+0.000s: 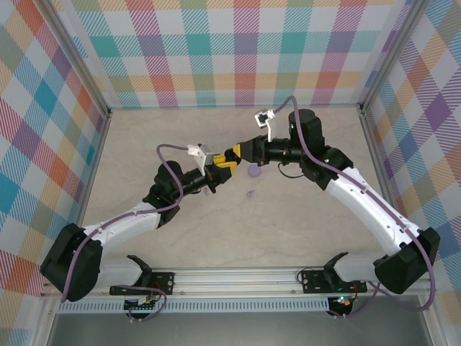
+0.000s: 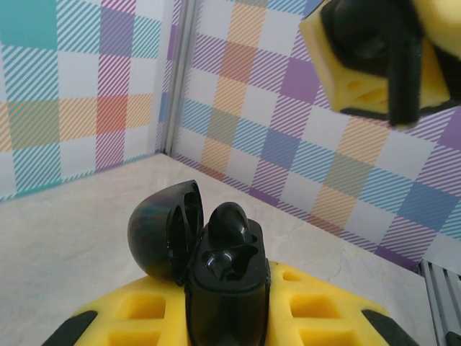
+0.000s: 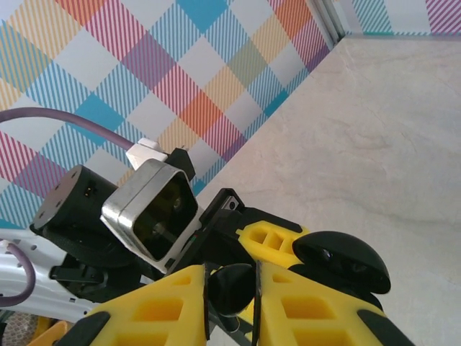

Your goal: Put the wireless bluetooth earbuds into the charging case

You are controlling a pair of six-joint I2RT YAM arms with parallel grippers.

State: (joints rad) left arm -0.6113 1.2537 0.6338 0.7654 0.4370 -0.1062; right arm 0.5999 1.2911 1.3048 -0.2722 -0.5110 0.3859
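Checked walls [image 1: 238,50] in pastel squares ringed a pale marbled tabletop [image 1: 180,130], and both arms reached in to meet above its middle. At the left, the left tool [image 1: 213,178] was clamped on the black charging case [image 2: 227,285], holding it upright with its mouth facing up. The lid [image 2: 162,241] hung open toward 9 o'clock in the left wrist view. One well seemed to hold a black earbud [image 2: 230,222] already, while the well nearer the camera looked empty. From that case the right tool [image 1: 232,156] lay at 1 o'clock, near but apart, its tips aimed toward 9 o'clock. It pinched a second black earbud [image 3: 230,285] between its yellow pads [image 3: 166,303]; which way the stem pointed could not be made out. The right arm carried the piece, so the coming move likely turned on bringing it down into the free well. Farther right on the tabletop, at 4 o'clock of the right tool, rested a lilac round piece [image 1: 253,171]. A smaller lilac speck [image 1: 250,194] lay at 6 o'clock of it, too small to name.
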